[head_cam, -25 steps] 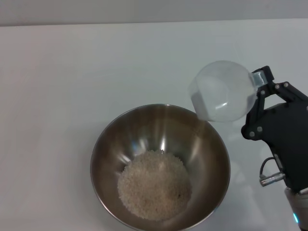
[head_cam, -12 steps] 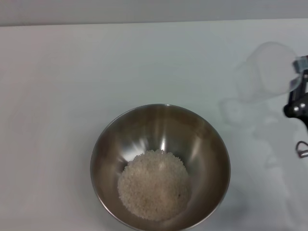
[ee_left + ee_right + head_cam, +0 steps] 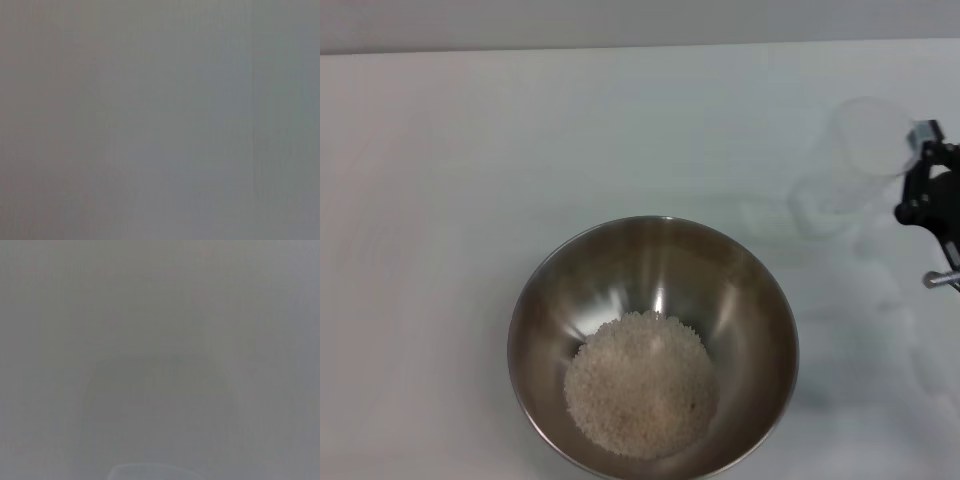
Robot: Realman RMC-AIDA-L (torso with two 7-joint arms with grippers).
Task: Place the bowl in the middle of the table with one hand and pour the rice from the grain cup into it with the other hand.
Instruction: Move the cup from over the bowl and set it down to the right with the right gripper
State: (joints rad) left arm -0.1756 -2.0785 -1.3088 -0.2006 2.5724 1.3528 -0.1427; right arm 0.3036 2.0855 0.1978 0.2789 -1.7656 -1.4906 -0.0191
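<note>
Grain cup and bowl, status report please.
Right end effector at table's right edge, gripping grain cup, which looks empty. Left end effector out of view. Rice heaped in bowl, mid-table. Nothing in the way.

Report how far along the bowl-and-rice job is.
Done: the bowl sits on the table with the rice heaped inside. In hand: the right gripper, at the table's right side, holds the grain cup, which looks empty. Left: setting the cup down. The left gripper is out of view.
</note>
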